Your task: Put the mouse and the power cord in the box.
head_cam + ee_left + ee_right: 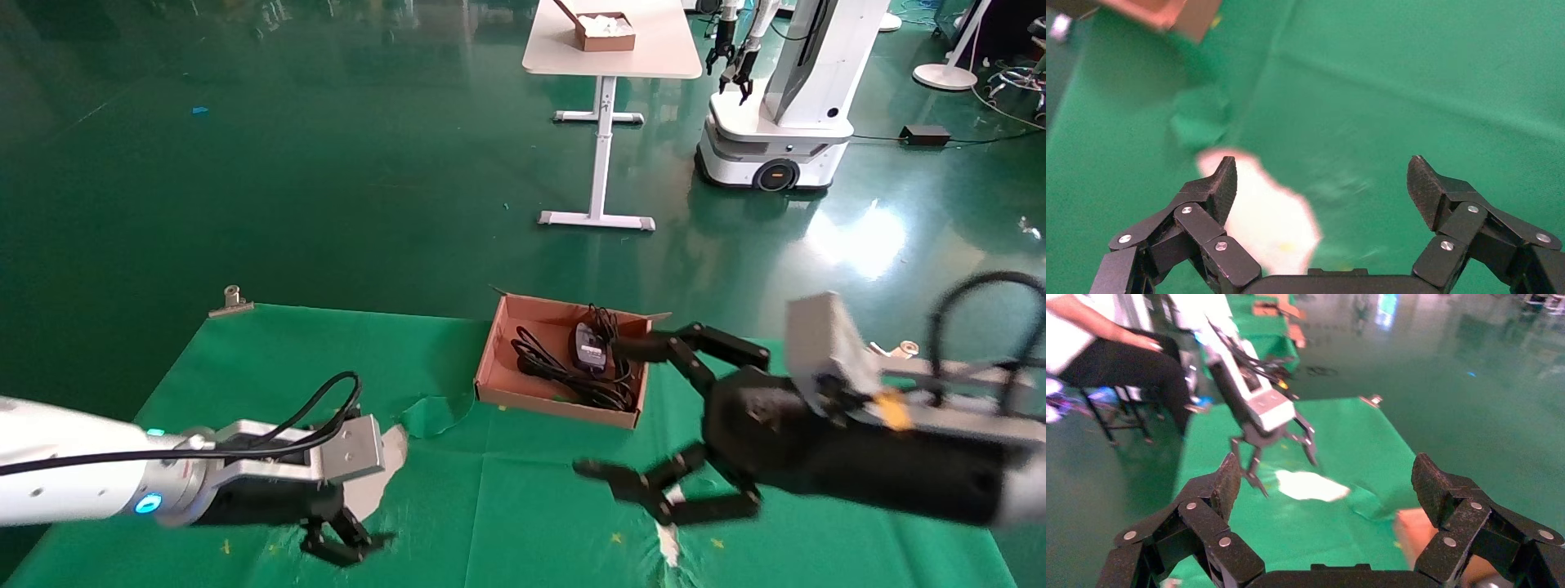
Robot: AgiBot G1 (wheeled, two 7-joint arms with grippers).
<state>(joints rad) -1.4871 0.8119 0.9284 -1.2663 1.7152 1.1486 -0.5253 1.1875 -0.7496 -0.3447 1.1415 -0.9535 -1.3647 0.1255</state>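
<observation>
The brown cardboard box (552,401) sits at the far middle of the green cloth. Inside it, the grey-black mouse (589,345) lies on top of the coiled black power cord (558,374). My right gripper (609,408) hovers open and empty just right of the box, its upper fingertip near the box's right rim. In the right wrist view this gripper (1324,478) is wide open, with a blurred box corner (1419,533) beside it. My left gripper (343,545) is low at the front left, open and empty (1321,177) above the cloth; the box corner (1168,12) shows far off.
A white patch (382,482) shows through a tear in the cloth by the left gripper, and another rip (666,545) is at the front edge. Metal clips (231,300) hold the cloth corners. Beyond stand a white table (609,57), another robot (776,106) and a seated person (1119,349).
</observation>
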